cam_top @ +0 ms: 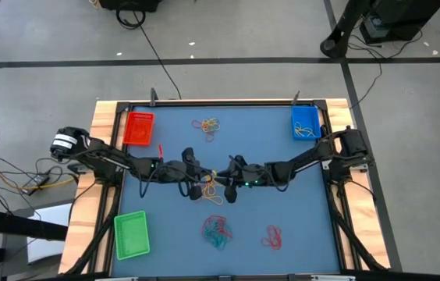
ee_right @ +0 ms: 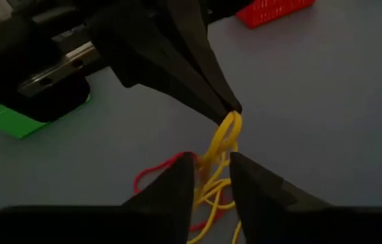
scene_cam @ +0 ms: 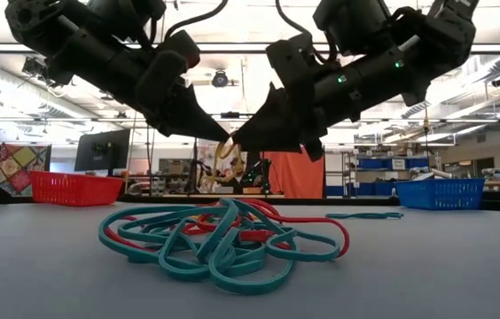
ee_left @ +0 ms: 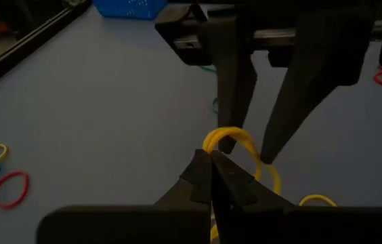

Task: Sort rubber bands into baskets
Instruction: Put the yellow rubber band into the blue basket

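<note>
Over the table's middle, my left gripper (ee_left: pixel 211 159) is shut on a yellow rubber band (ee_left: pixel 235 139), raised above a small heap of yellow and red rubber bands (cam_top: pixel 214 187). My right gripper (ee_right: pixel 213 177) faces it from the right, open, with one finger on each side of that yellow band. The red basket (cam_top: pixel 139 128) stands far left, the blue basket (cam_top: pixel 305 121) far right and the green basket (cam_top: pixel 131 234) near left, all flat on the table. My left gripper pinches the upper end of the yellow band's loop (ee_right: pixel 232 118) between its fingertips (ee_right: pixel 226 102), slanting down from the table's left. The loop hangs below the tips, and its lower part runs down into the heap (ee_right: pixel 208 196). My right gripper's fingers (ee_left: pixel 235 108) flank the loop; I cannot tell whether they touch it.
More rubber bands lie in heaps: a yellowish one (cam_top: pixel 207 125) at the far middle, a teal and red tangle (cam_top: pixel 217 230) near the front, and a red one (cam_top: pixel 272 236) at the front right. The blue basket holds a few yellow bands.
</note>
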Available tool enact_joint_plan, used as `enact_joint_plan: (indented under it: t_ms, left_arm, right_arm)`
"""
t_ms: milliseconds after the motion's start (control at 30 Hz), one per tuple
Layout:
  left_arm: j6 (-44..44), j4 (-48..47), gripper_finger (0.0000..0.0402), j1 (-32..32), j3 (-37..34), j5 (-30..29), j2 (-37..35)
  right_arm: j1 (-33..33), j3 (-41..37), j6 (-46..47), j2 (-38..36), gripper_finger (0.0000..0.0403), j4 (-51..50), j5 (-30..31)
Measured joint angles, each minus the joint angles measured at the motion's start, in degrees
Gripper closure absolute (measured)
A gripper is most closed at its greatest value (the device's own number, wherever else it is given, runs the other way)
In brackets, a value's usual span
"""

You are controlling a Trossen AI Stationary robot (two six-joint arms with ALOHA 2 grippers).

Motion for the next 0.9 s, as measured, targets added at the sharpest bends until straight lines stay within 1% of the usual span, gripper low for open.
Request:
enact_joint_plan:
  t_ms: [133,167,200,333,500,633,767,900]
  left_arm:
    - [-0.1,0.1,0.0399,0.0,0.0,0.0,0.0]
    - [-0.1,0.2,0.0399,0.0,0.0,0.0,0.0]
    - [-0.1,0.1,0.0399,0.0,0.0,0.1,0.0]
    - [-1.2,0.0,0.0396,0.0,0.0,1.0,0.0]
    - [-2.3,-0.5,0.0378,0.0,0.0,1.5,0.0]
    - [-4.4,-2.5,0.0362,-0.3,0.0,5.0,0.0]
    - [-4.2,-3.4,0.0348,-0.7,0.0,5.3,0.0]
    - [-3.8,-3.3,0.0337,-0.6,0.0,4.9,0.0]
  right_arm:
    - [0.0,0.0,-1.4,-0.4,0.0372,-0.1,-0.7]
    - [-0.1,0.0,-2.1,-0.6,0.0386,-0.2,-0.9]
    - [-0.2,0.0,-2.6,-0.7,0.0392,-0.1,-1.0]
    - [-0.3,0.0,-2.8,-2.2,0.0395,-2.3,-0.4]
    - [-0.3,0.0,-2.9,-5.4,0.0398,-8.2,4.0]
    - [0.1,0.0,-2.9,-8.8,0.0399,-17.6,9.4]
    - [0.9,0.0,-1.4,-12.0,0.04,-27.2,15.9]
    - [0.9,0.0,0.8,-15.9,0.04,-36.6,20.4]
